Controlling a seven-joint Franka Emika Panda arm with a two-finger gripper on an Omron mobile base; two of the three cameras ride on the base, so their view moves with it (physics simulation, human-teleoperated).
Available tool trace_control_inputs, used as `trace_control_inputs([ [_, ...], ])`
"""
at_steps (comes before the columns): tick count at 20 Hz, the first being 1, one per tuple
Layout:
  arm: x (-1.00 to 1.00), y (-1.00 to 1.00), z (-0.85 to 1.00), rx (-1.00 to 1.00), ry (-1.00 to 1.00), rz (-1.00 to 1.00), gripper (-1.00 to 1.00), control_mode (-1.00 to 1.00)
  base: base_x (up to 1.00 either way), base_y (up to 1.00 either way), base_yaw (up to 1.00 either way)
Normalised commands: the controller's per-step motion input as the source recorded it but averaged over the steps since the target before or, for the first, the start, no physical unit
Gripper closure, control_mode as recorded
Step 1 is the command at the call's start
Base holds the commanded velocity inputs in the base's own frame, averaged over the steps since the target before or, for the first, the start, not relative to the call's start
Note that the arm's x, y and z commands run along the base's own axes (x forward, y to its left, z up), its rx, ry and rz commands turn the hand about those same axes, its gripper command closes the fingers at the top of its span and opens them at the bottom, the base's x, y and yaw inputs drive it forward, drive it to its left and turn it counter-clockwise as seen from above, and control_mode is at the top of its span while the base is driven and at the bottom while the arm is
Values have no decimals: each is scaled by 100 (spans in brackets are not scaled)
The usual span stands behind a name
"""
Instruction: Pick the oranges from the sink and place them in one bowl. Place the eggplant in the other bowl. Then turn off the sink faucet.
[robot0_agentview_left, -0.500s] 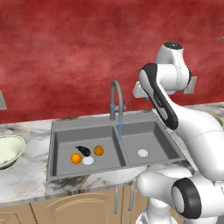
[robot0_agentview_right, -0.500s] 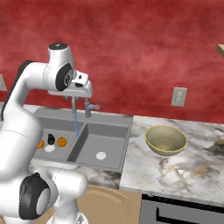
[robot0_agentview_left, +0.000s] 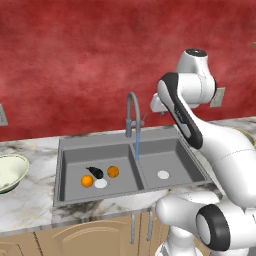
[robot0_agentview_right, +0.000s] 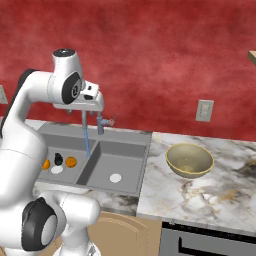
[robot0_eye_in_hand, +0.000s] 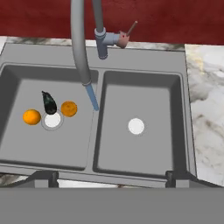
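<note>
Two oranges (robot0_eye_in_hand: 32, 117) (robot0_eye_in_hand: 69, 108) lie in the left basin of the grey sink (robot0_eye_in_hand: 99, 146), either side of a white drain disc. The dark eggplant (robot0_eye_in_hand: 49, 103) lies just behind that disc. The same group shows in the left base view: oranges (robot0_agentview_left: 87, 181) (robot0_agentview_left: 113, 171) and eggplant (robot0_agentview_left: 95, 172). The arched faucet (robot0_agentview_left: 131, 107) pours a thin blue stream (robot0_eye_in_hand: 92, 97) onto the divider; its lever (robot0_eye_in_hand: 126, 37) sticks out to the right. My gripper (robot0_eye_in_hand: 110, 177) hangs open and empty high above the sink, near the faucet. The tan bowl (robot0_agentview_right: 190, 160) sits right of the sink, the cream-white bowl (robot0_agentview_left: 10, 172) left of it.
The right basin holds just its white drain (robot0_eye_in_hand: 136, 126). Marble counter (robot0_agentview_right: 225, 190) runs on both sides of the sink, with a red wall behind and a wall socket (robot0_agentview_right: 203, 110) above the tan bowl. My own arm (robot0_agentview_left: 190, 125) reaches over the right basin.
</note>
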Motion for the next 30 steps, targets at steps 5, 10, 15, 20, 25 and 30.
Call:
trace_control_inputs([
  [5, -4, 22, -5, 0, 0, 0, -100, -100, 0, 0, 0],
  [10, -4, 17, -9, 1, 0, 0, -100, -100, 0, 0, 0],
  [15, 0, 24, -15, 3, 0, 3, -100, -100, 0, 0, 0],
  [20, 0, 35, -22, 1, 0, 6, -100, -100, 0, 0, 0],
  [25, 0, 37, -23, 0, 0, 6, -100, -100, 0, 0, 0],
  [30, 0, 38, -26, 0, 3, 7, -100, -100, 0, 0, 0],
])
